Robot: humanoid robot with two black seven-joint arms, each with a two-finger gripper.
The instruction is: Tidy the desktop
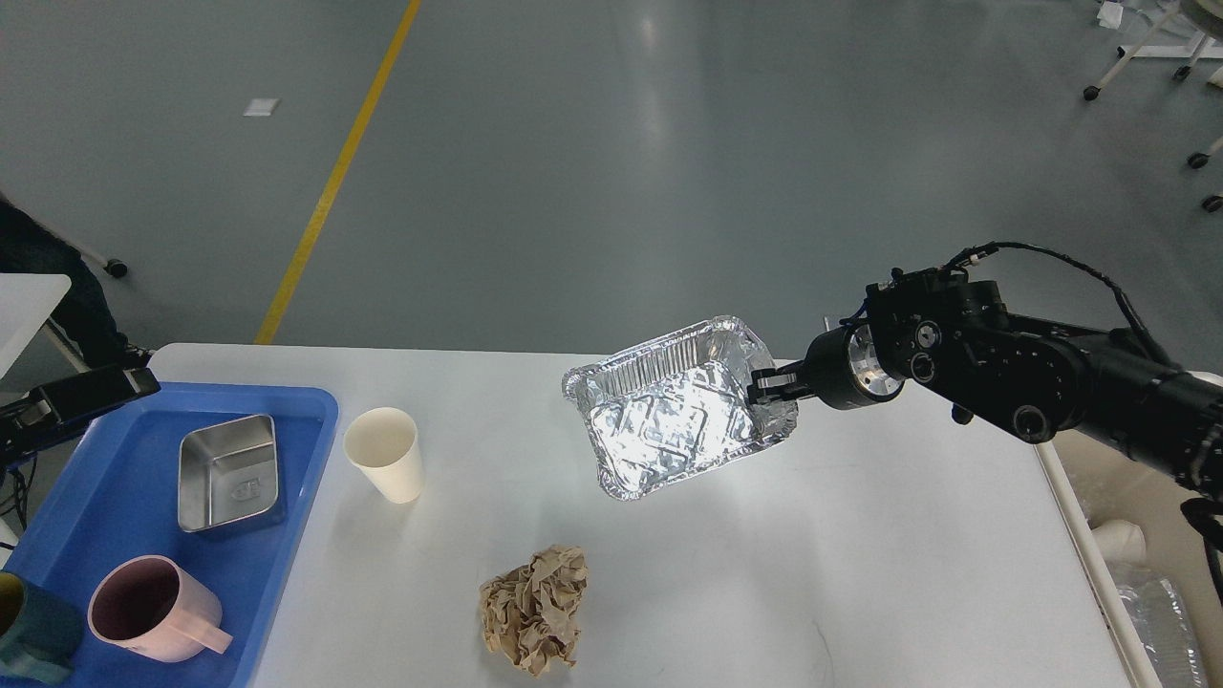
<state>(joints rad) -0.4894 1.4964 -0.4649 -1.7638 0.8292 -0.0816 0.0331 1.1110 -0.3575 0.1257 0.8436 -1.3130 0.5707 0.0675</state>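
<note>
Head view: white desktop point(860, 573) (grey floor point(669, 143))

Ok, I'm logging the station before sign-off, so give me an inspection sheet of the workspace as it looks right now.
Surface: desktop, white-grey, mostly bare on the right side.
Job's things: foil tray held tilted above the desktop; paper cup upright; crumpled brown paper near the front edge.
Clutter: blue tray at left holds a steel box, a pink mug and a teal cup.
Grippers: right tool shut on the foil tray's rim; left tool at the blue tray's far edge, state unclear.
Cables: black cable looped over the right arm.
Surroundings: grey floor, yellow line, wheeled furniture top right.
</note>
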